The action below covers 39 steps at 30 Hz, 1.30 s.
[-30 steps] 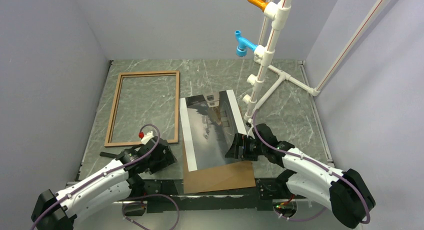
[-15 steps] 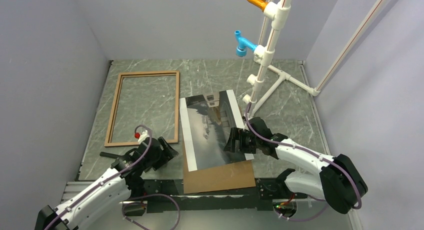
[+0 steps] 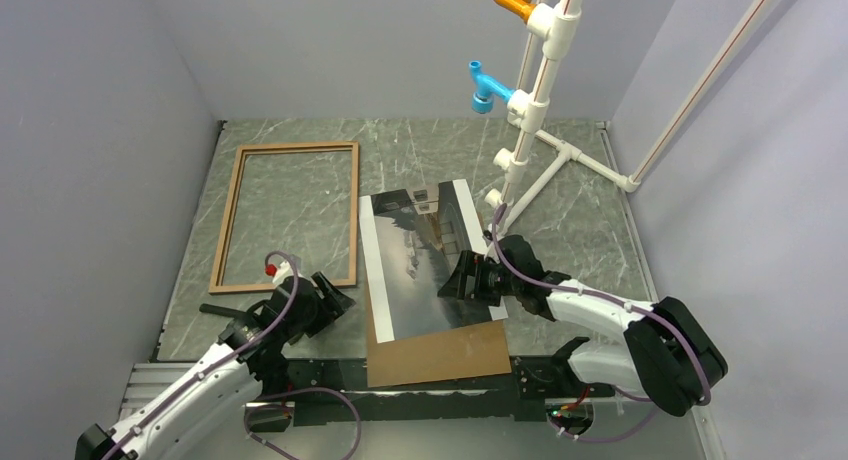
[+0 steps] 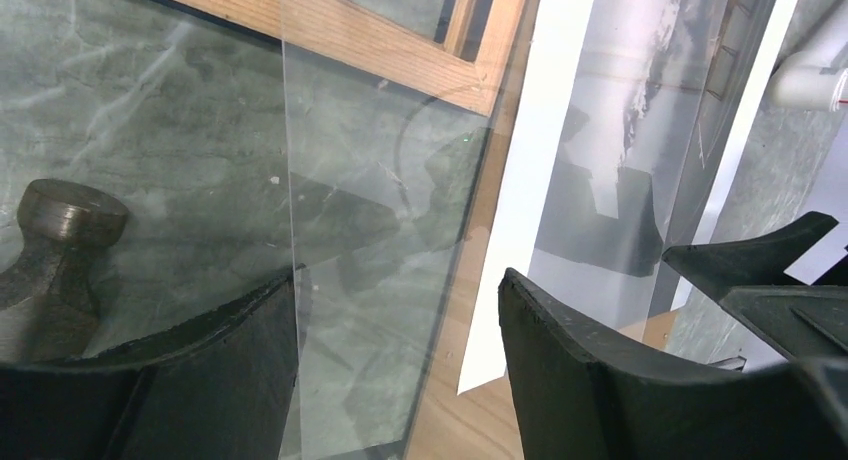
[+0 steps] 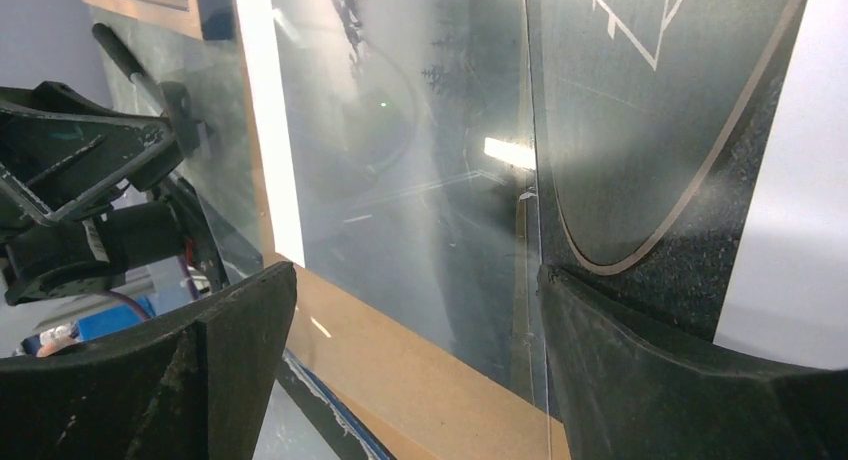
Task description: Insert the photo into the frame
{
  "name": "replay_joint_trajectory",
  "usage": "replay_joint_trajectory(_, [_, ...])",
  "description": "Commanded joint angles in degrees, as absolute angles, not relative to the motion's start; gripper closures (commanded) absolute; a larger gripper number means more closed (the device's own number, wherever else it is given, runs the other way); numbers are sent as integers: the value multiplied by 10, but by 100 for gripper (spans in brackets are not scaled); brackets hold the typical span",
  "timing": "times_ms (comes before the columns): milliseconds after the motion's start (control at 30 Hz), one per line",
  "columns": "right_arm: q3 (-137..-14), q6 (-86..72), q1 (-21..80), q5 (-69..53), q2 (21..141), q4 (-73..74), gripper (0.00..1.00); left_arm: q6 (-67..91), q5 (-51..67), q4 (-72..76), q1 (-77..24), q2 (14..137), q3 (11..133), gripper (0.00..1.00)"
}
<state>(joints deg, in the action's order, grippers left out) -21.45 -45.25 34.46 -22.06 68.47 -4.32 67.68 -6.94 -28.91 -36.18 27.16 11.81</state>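
Lying under the right claw (image 3: 462, 279): the photo (image 3: 408, 280).

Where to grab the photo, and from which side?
The right long edge of the photo, approached low from the right by the right gripper, which sits open over the photo, inward of that edge. The print lies flat on the backing board, so only an edge can be pinched; no board shows past that edge, probably leaving room for a lower finger.

The photo (image 3: 410, 280) is being borne at its near end by the backing board (image 3: 440, 355) on the table (image 3: 590, 240). It is being flanked by the frame (image 3: 298, 147), lying flat on the left, and by the pipe stand (image 3: 528, 105) at the far right.
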Motion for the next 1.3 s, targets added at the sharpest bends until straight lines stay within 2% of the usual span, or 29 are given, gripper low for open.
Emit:
replay_joint_trajectory(0, [-188,-482,351,-264,682,-46,9,664,-47,-286,-362,241,154,29])
replay_joint_trajectory(167, [-185,-488,352,-268,676,-50,9,651,-33,-299,-363,222,179,30])
replay_joint_trajectory(467, [-178,-508,352,-291,680,-85,9,630,-7,-294,-362,244,215,41])
replay_joint_trajectory(600, [-179,-508,351,-293,679,-85,9,628,-9,-297,-363,261,218,51])
replay_joint_trajectory(833, [-195,-493,352,-279,662,-53,9,619,-27,-345,-363,267,248,82])
replay_joint_trajectory(933, [-211,-477,349,-268,647,-19,9,613,-38,-375,-363,264,272,91])
replay_joint_trajectory(1067, [-241,-456,338,-258,618,38,8,608,-42,-397,-364,247,300,100])
replay_joint_trajectory(1267, [-291,-420,310,-269,557,105,7,598,-32,-408,-363,216,348,100])
